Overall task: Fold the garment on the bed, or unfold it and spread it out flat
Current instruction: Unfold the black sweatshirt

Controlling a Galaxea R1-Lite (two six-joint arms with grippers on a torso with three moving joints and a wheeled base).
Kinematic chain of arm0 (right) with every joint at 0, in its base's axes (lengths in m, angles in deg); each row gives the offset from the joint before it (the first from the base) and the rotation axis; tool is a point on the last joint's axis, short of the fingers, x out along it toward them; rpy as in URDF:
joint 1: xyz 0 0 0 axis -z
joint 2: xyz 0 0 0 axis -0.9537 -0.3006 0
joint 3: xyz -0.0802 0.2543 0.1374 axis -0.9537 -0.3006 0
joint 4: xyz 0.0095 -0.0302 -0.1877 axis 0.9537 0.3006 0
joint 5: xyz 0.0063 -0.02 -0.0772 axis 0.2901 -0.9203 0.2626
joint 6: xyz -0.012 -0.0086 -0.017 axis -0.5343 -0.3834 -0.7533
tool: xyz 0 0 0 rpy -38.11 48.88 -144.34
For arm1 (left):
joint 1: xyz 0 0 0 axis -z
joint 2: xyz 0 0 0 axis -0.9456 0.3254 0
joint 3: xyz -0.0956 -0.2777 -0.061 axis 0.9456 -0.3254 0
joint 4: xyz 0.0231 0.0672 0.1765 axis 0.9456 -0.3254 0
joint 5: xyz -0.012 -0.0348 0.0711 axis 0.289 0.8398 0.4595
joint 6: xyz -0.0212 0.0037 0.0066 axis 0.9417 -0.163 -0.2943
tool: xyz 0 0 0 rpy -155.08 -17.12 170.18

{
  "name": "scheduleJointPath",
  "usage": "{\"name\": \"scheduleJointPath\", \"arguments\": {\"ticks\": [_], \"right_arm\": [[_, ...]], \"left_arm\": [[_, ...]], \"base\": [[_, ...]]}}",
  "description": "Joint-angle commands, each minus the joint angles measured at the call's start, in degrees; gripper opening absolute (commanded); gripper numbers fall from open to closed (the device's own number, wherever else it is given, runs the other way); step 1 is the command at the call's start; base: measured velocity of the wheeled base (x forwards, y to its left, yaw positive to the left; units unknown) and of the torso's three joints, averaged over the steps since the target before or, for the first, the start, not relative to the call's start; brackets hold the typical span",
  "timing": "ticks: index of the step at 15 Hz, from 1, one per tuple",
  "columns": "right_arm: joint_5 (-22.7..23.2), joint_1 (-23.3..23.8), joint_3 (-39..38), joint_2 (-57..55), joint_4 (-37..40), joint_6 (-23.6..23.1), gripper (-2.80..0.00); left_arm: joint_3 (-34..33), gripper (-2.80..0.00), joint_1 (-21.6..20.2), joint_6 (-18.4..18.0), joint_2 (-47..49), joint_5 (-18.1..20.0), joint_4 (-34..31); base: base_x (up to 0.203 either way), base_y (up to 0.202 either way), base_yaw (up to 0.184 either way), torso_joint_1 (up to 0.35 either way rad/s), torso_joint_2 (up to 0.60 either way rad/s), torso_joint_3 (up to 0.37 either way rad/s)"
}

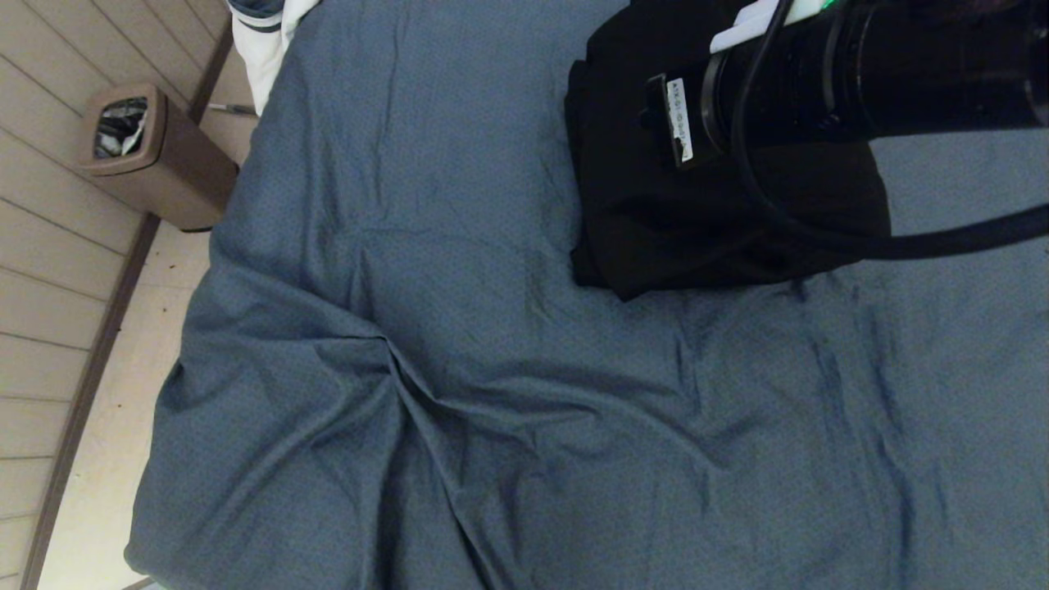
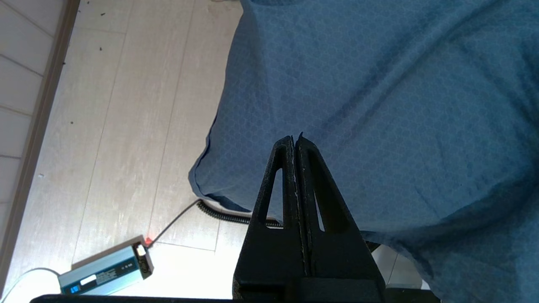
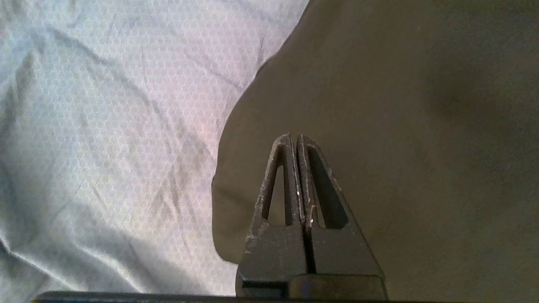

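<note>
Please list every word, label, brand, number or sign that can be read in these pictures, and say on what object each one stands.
No text can be read.
White sticker on the right arm: print too small to read.
White label on the silver-blue box on the floor: too blurred to read.

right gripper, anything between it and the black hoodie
Nothing visible. In the right wrist view the right gripper, fingers shut and empty, hangs directly over the hoodie with only open space between them. The hoodie lies folded on the bed.
</note>
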Motion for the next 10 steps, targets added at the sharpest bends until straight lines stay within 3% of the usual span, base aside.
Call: {"name": "scheduleJointPath", "arguments": {"ticks": [1,10], "right_arm": [[-0.41,-0.04,-0.03,0.13,0.04,-0.16,-2.8],[-1.38,0.05,-0.38,0.13,-1.19,-0.84,-2.8]], "left_arm": [[0.0,-2.8,-0.04,0.03,0.09,-0.02,-0.07],[0.0,-2.8,0.05,0.03,0.09,-0.02,0.02]], "base": [[0.0,0.0,0.0,0.0,0.0,0.0],[0.0,0.0,0.0,0.0,0.0,0.0]]}}
